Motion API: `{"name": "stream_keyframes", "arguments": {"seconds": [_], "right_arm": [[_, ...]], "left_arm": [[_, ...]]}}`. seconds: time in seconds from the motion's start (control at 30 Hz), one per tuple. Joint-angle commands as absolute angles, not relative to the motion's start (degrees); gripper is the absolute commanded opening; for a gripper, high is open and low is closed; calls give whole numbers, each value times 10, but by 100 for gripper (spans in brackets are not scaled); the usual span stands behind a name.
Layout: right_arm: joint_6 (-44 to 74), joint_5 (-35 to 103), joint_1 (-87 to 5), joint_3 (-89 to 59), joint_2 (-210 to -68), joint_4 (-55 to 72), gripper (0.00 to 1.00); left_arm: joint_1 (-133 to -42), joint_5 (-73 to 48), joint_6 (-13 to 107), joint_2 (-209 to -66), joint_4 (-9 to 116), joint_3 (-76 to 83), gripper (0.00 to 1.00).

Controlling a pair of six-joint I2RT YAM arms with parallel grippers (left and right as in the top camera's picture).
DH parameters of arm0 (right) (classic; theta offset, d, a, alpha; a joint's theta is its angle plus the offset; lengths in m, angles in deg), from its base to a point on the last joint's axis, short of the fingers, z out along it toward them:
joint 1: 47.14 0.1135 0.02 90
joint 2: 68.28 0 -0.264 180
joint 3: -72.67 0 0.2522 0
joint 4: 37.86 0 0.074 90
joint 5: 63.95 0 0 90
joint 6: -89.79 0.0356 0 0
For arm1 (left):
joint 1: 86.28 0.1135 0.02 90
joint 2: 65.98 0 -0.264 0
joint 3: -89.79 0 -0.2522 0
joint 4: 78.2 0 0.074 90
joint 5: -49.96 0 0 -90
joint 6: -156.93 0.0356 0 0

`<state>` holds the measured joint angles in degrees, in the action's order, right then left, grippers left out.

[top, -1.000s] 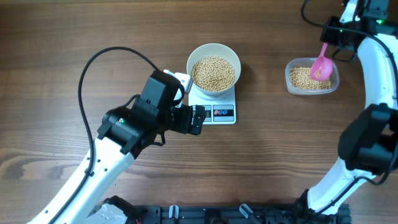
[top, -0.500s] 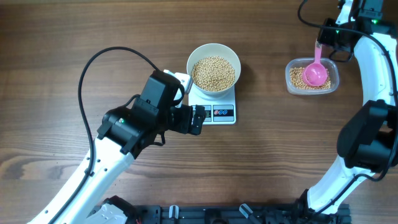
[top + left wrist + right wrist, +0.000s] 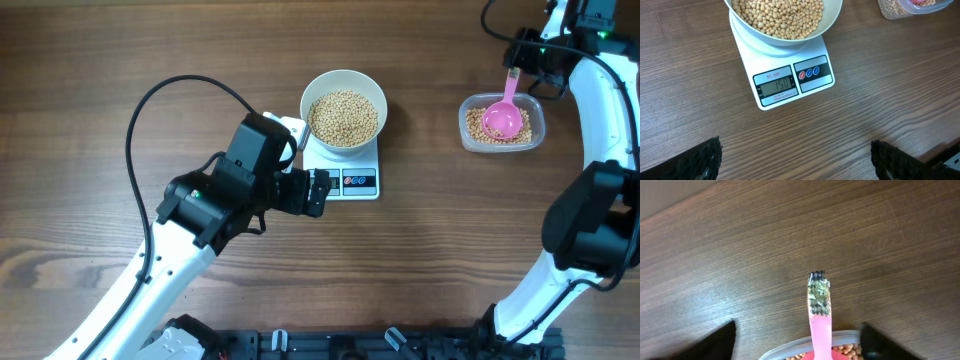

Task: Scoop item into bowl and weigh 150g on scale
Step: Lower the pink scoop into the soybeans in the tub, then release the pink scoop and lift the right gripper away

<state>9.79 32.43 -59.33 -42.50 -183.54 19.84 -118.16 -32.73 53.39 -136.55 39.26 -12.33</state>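
Bare counter (image 3: 430,230) lies open between scale (image 3: 342,172) and right-hand tub (image 3: 464,126); the pink scoop (image 3: 503,122) sits across the tub's middle.

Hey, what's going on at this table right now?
Two robot arms are weighing out beans. The white bowl holding them sits on the scale, whose display reads 150, so the target looks met. The pink scoop rests in the clear tub with more beans, its handle between the open jaws of the right gripper, which do not touch it. The left gripper hovers open in front of the scale, holding nothing.
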Motion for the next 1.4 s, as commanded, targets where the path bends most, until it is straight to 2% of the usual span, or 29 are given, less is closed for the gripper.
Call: {"name": "stream_keyframes", "arguments": {"seconds": [0.0, 0.2, 0.5, 0.73, 1.13, 1.2, 1.23, 1.27, 1.37], "right_arm": [[119, 330, -591, -427, -1797, 203, 89], [165, 349, -591, -427, -1761, 242, 91], [163, 362, -579, -427, -1685, 386, 91], [160, 351, -578, -427, -1604, 434, 90], [118, 336, -578, -427, -1470, 577, 79], [118, 319, -578, -427, -1435, 596, 80], [120, 315, -578, -427, -1416, 604, 86], [120, 314, -578, -427, -1397, 611, 100], [127, 314, -578, -427, -1351, 636, 100]], "left_arm": [[-1184, -332, 546, -1365, 394, -124, 100], [-1184, -332, 546, -1365, 394, -124, 100], [-1184, -332, 546, -1365, 394, -124, 100], [-1184, -332, 546, -1365, 394, -124, 100], [-1184, -332, 546, -1365, 394, -124, 100], [-1184, -332, 546, -1365, 394, -124, 100], [-1184, -332, 546, -1365, 394, -124, 100], [-1184, -332, 546, -1365, 394, -124, 100], [-1184, -332, 546, -1365, 394, -124, 100]]}}
